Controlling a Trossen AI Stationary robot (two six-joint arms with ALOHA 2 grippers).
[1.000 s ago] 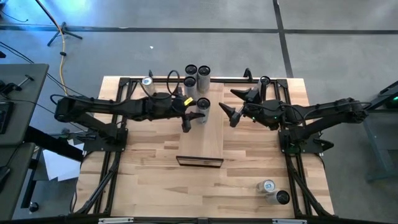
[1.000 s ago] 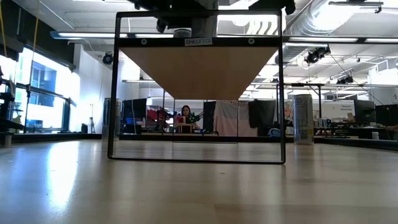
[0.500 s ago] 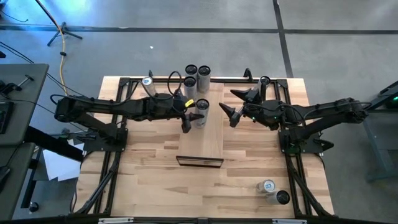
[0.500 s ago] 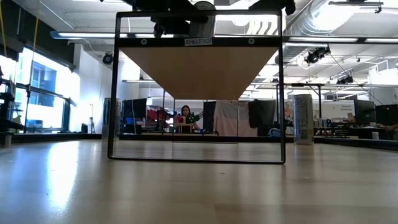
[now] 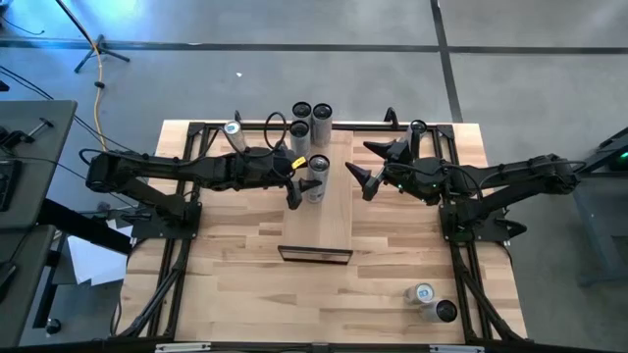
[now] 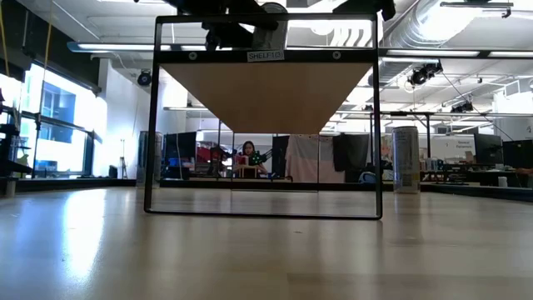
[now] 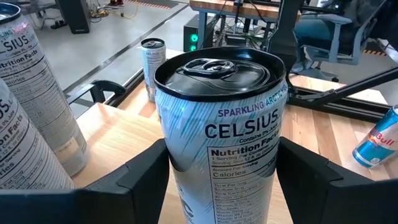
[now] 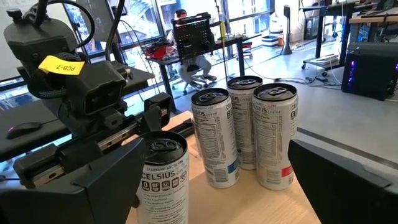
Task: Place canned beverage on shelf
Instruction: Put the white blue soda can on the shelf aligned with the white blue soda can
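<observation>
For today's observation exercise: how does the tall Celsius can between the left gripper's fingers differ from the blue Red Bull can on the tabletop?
The pale Celsius can stands upright on the pale wood shelf; the blue Red Bull can stands upright on the tabletop. The Celsius can sits inside the left gripper; the Red Bull can is untouched. Both are metal drink cans.

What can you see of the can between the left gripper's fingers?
The can is a tall slim aluminium one with a pale, streaked label reading Celsius and a nutrition panel, a dark top and the pull tab unopened. It stands upright on the pale wooden shelf, just in front of three similar cans. The left gripper straddles it, one finger on each side; contact cannot be judged.
</observation>
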